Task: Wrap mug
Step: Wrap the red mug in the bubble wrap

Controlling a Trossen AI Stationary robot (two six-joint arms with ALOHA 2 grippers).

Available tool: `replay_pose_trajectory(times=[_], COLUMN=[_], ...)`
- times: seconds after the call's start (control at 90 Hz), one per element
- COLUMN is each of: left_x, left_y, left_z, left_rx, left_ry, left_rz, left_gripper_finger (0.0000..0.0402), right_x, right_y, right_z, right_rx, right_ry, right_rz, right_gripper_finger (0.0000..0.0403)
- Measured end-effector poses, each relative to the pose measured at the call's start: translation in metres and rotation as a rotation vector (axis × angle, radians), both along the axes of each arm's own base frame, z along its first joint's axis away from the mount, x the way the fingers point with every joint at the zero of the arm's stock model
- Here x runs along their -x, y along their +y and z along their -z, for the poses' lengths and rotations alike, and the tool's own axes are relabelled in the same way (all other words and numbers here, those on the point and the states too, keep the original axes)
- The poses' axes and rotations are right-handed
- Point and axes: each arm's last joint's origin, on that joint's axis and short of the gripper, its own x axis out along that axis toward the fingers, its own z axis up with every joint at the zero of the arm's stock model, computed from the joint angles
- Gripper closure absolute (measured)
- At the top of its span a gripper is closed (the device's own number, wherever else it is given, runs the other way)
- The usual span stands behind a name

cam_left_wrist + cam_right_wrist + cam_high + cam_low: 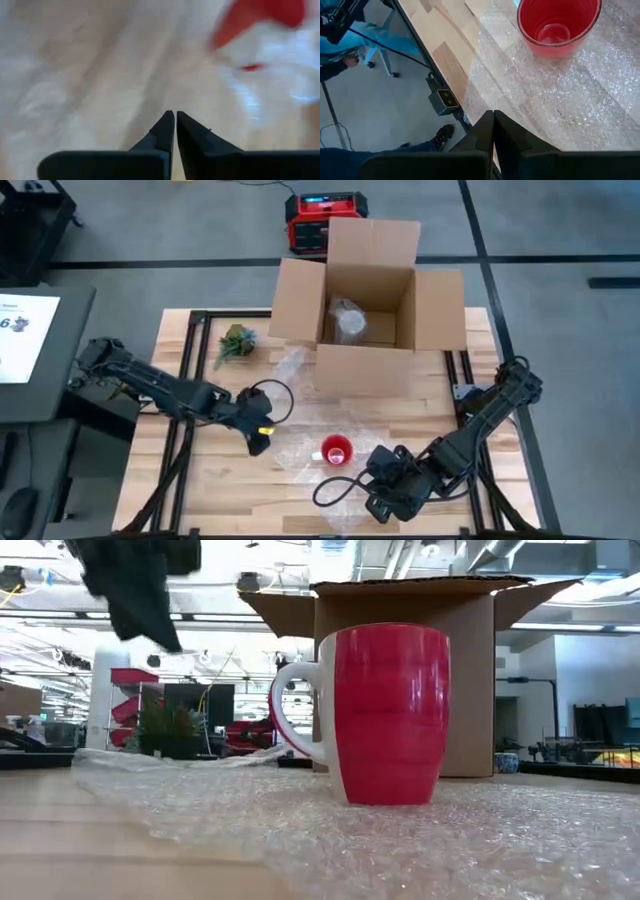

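Both pairs of fingers were pressed together, holding nothing. The left gripper hung over the wrap left of the mug; the right gripper sat at the table's near edge. The mug stood upright on the wrap. A shut gripper snagging the loose sheet would likely drag it and tip the mug.

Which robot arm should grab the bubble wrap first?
Probably the left. The left gripper hangs at the bubble wrap's edge beside the mug; the right gripper sits nearer the table's front edge.
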Motion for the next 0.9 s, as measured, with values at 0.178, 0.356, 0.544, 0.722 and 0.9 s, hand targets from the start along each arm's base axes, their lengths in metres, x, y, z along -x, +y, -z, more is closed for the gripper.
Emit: replay_pose_trajectory(times=[0.178,0.356,0.544,0.722,0.9], left_x=[0.009,0.016,0.021,0.03,0.029], left_y=[0.008,0.017,0.027,0.036,0.04], left_z=[0.02,0.049,0.078,0.099,0.104], left_rx=[-0.049,-0.075,-0.057,-0.026,0.007], left_ry=[0.186,0.302,0.311,0.32,0.276], left_rz=[-0.11,-0.049,-0.043,-0.106,-0.156], left_gripper_finger=[0.0389,0.0315,0.0269,0.0306,0.0375], right_x=[-0.001,-0.002,-0.002,0.0,-0.001], right_y=[-0.001,-0.003,-0.002,0.0,0.0], right_z=[0.0,0.0,-0.001,-0.001,-0.001], right_rx=[0.009,0.012,0.004,-0.006,-0.013], right_ry=[-0.002,-0.004,-0.007,-0.007,-0.006], right_rz=[-0.008,-0.008,-0.006,0.001,0.01], right_gripper_finger=[0.0403,0.0403,0.0403,0.0403,0.0403])
